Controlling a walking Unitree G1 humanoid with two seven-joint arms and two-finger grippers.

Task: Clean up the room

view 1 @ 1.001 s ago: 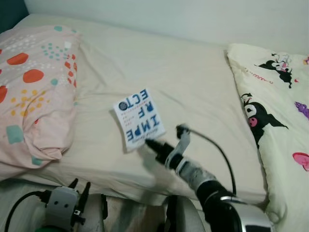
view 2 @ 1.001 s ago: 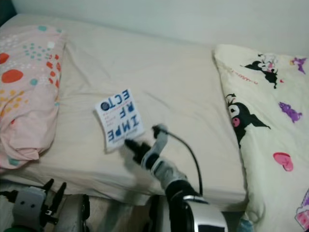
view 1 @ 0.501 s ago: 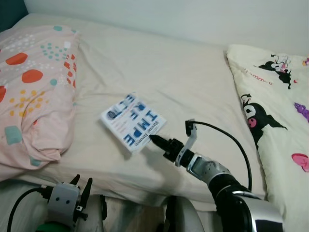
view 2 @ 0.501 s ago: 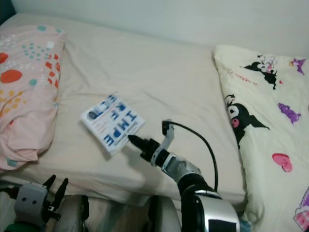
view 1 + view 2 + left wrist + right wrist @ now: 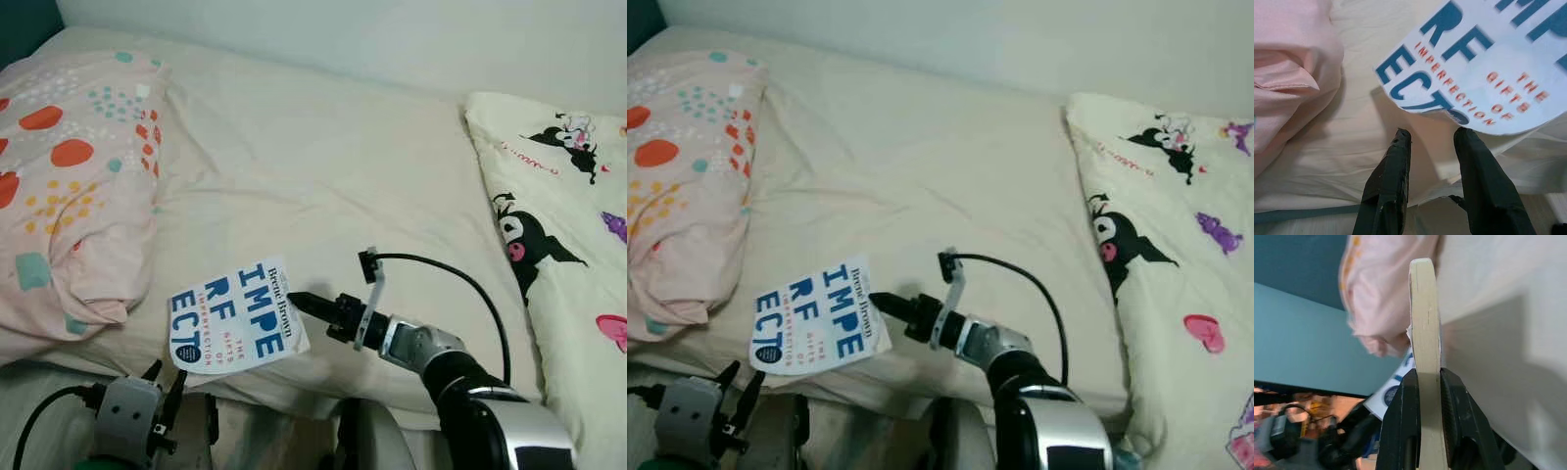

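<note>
A white book [image 5: 235, 315] with big blue letters hangs past the front edge of the bed [image 5: 323, 166]. My right gripper [image 5: 297, 300] is shut on the book's top edge; in the right wrist view the book's edge [image 5: 1425, 333] stands pinched between both black fingers [image 5: 1404, 426]. My left gripper [image 5: 1432, 139] is open just below the book's cover [image 5: 1488, 78], low at the bed's front near the left gripper body [image 5: 127, 416].
A pink pillow [image 5: 69, 176] with coloured spots lies on the bed's left. A cream blanket [image 5: 568, 225] with black cartoon figures covers the right side. The beige sheet between them is bare.
My right gripper has swung the book from the middle of the bed toward the front edge, turning it so the cover faces me. The left gripper stays low.
</note>
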